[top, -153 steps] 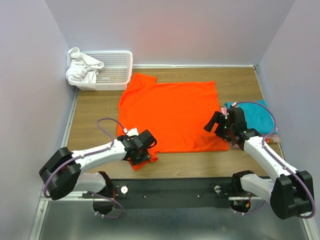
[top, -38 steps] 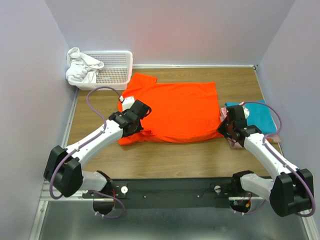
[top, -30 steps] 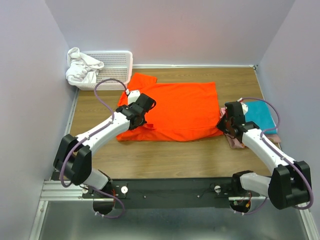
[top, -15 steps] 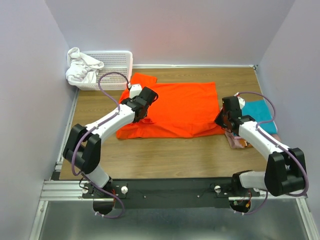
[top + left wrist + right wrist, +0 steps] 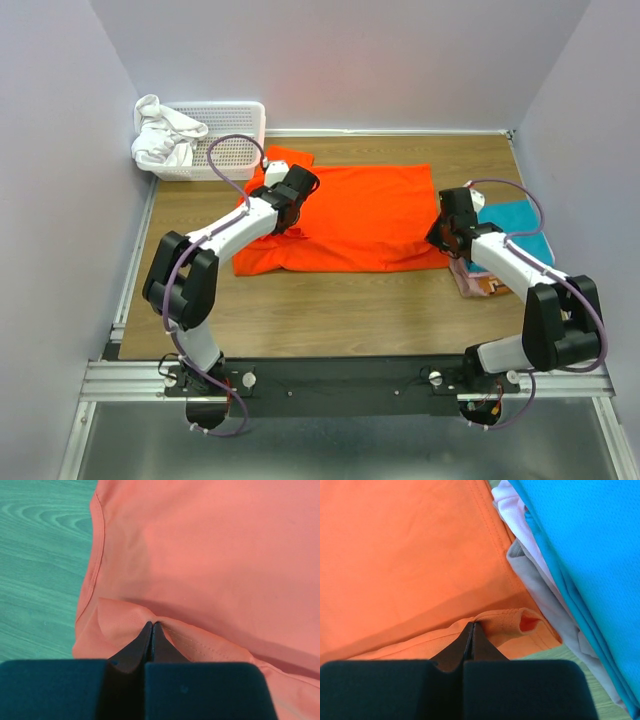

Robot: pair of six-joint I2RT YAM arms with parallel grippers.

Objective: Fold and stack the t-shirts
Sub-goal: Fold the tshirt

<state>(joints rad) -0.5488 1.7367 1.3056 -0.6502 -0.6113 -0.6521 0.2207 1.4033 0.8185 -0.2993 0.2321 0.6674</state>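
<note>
Mid-fold: your left gripper (image 5: 151, 625) and right gripper (image 5: 472, 625) pinch the bright orange cloth t-shirt (image 5: 370, 215) by its hem; fold it toward the far side of the table.

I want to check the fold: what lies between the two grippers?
In the top view, only the orange t-shirt spans the stretch between the left gripper and the right gripper, each shut on a lifted edge of it.

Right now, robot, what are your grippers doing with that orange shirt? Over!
Left gripper shut on the bright orange cloth t-shirt, left edge. Right gripper shut on its right edge. Close beside it, the folded teal t-shirt stack.
</note>
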